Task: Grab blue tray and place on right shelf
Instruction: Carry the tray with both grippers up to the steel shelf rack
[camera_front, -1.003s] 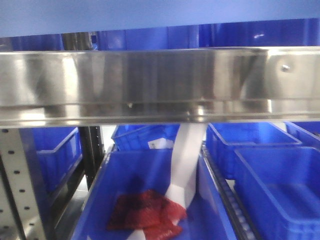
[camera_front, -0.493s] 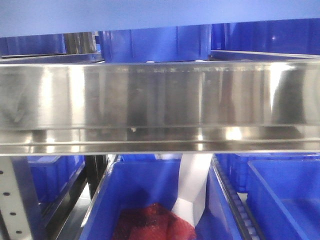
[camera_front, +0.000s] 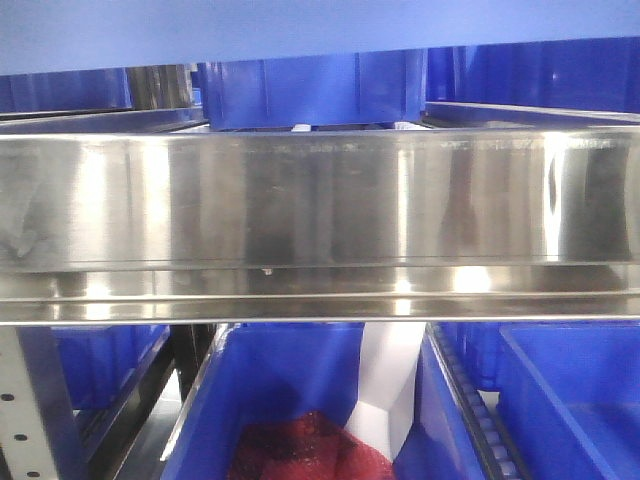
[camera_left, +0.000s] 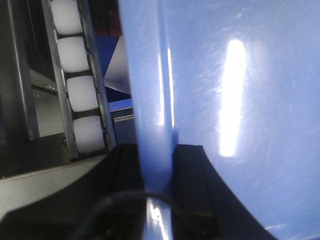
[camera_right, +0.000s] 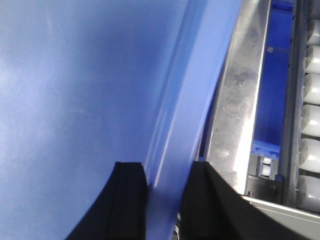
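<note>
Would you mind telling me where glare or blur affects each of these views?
Front view: bright vertical reflections streak the lip of the steel shelf, and the blue tray along the top is a soft, featureless band. Left wrist view: a white glare streak sits on the tray. Right wrist view: the tray is blurred, and the steel beside it shines pale.

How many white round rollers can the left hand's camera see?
4, in one slanted line left of the glossy light-blue plastic tray: top roller, second, third, bottom. More may hide beyond the edge.
</note>
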